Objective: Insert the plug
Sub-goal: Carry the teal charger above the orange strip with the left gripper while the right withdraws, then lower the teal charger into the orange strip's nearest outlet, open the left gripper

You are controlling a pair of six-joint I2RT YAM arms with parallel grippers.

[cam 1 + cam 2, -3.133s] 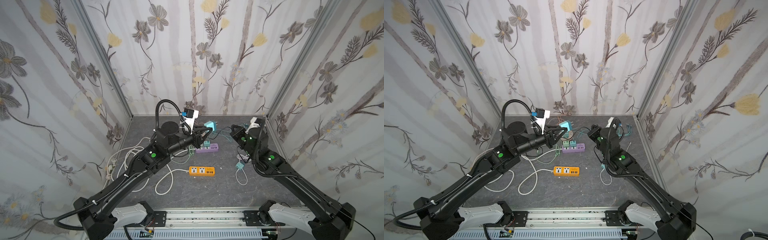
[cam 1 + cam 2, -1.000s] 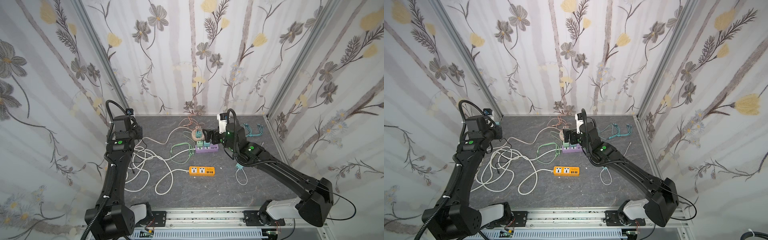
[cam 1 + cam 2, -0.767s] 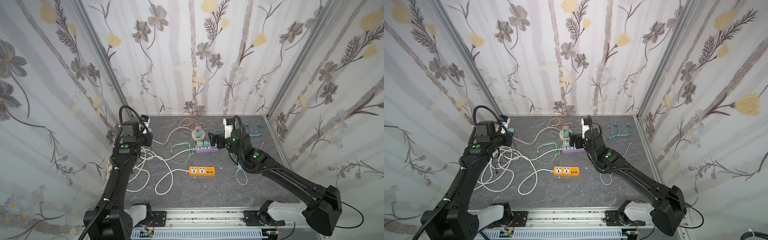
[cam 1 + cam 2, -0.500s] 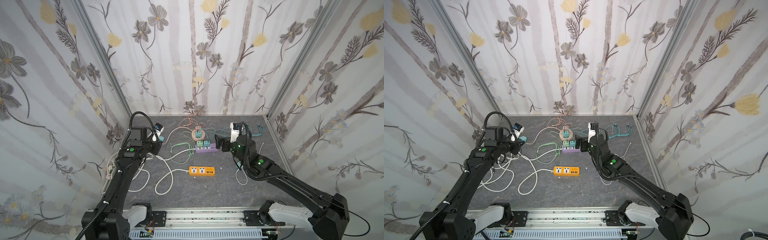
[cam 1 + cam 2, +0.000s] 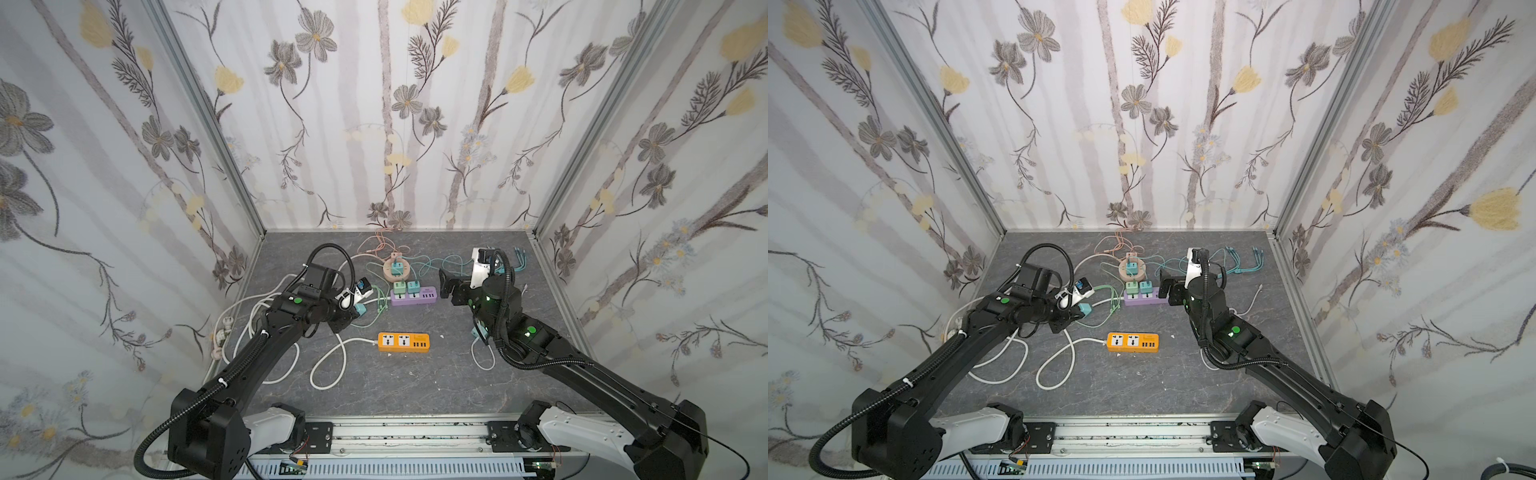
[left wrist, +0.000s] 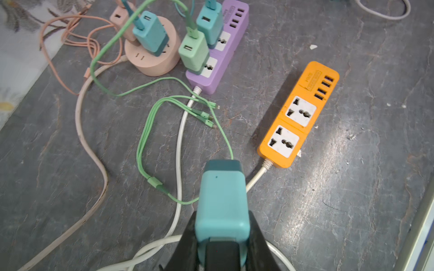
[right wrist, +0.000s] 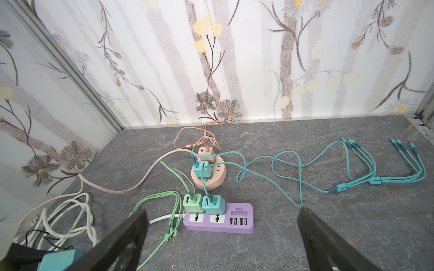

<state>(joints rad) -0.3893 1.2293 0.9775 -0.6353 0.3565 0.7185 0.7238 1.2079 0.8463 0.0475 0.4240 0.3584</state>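
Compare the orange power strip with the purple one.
The purple strip has both sockets filled, by a green charger and a teal charger; the orange strip has both empty. In both top views the purple strip lies farther back, beside the round pink socket; the orange strip lies nearer the front. Both have two sockets, four USB ports and a white cord.

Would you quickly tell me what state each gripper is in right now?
Left gripper: closed on the teal charger plug.
Right gripper: open, holding nothing.
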